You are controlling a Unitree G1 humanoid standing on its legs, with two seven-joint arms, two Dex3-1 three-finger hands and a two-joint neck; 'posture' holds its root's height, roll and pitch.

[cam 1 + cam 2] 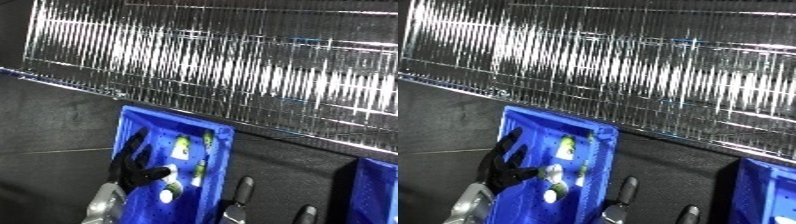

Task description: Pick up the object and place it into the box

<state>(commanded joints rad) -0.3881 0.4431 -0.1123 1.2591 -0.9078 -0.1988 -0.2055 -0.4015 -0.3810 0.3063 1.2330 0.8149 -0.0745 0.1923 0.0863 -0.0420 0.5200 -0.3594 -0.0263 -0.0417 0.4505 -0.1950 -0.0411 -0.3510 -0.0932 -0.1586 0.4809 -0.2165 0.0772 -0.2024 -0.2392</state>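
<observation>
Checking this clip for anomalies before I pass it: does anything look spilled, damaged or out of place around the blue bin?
Nothing stands out. The blue bin looks intact, with small green and white items inside it, none outside. The left hand reaches over the bin's left edge, and the right hand is out of view.

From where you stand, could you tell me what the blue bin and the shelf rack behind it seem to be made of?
The blue bin looks like moulded plastic: uniform saturated colour, thin rim. The open shelf rack looks like metal wire, judging by its streaky bright glare, though blur leaves that open.
</observation>
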